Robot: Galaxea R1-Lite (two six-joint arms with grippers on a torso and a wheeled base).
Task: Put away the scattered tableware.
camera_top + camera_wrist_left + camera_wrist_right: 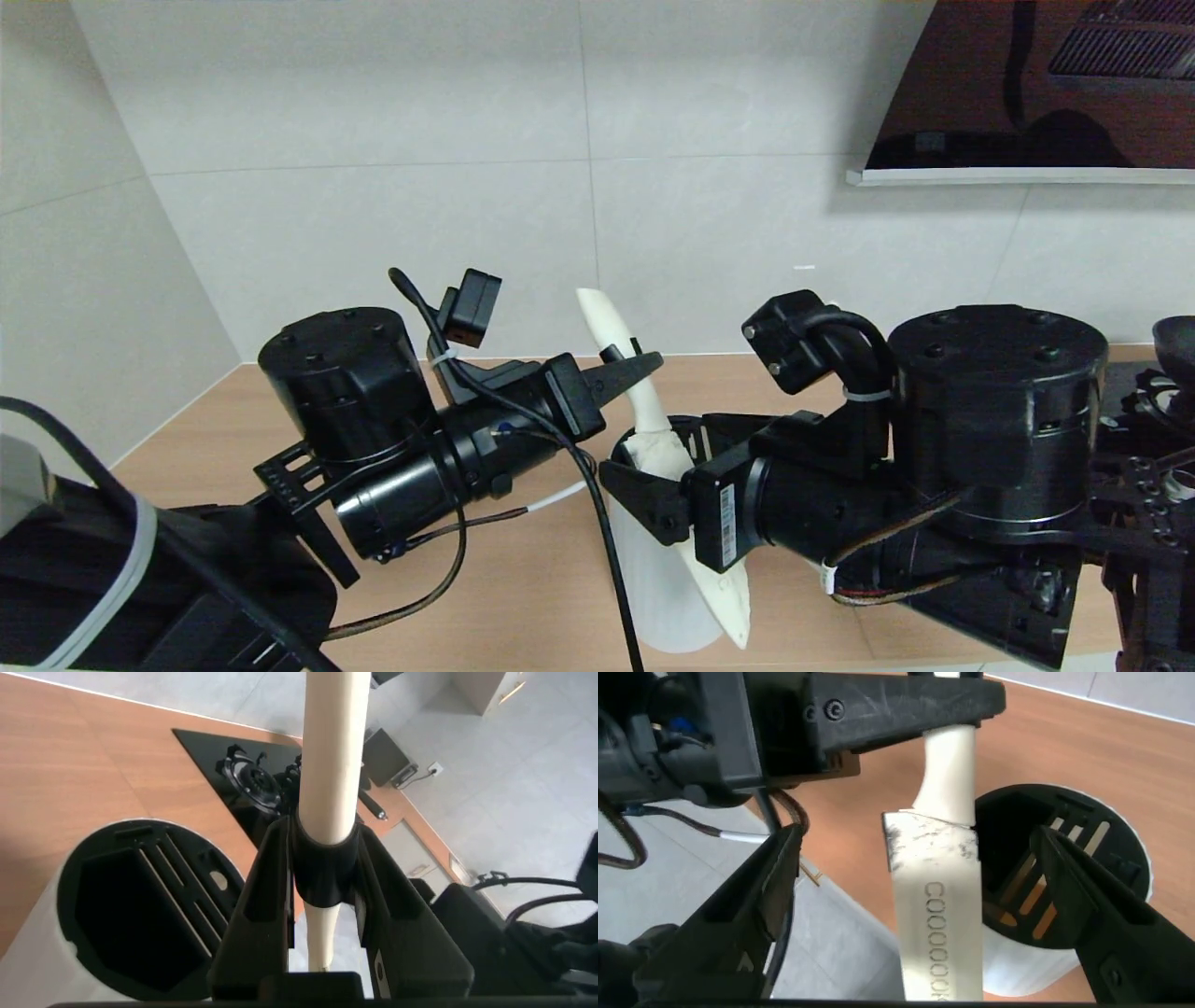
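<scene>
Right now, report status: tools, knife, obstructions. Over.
Left tool shut on knife handle. Right tool open, straddling blade. Knife not in holder. Holder slots unobstructed.

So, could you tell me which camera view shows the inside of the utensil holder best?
The left wrist view: it looks down into the utensil holder, showing its black slotted insert. The right wrist view shows the opening partly behind the knife. The head view shows part of its white side.
</scene>
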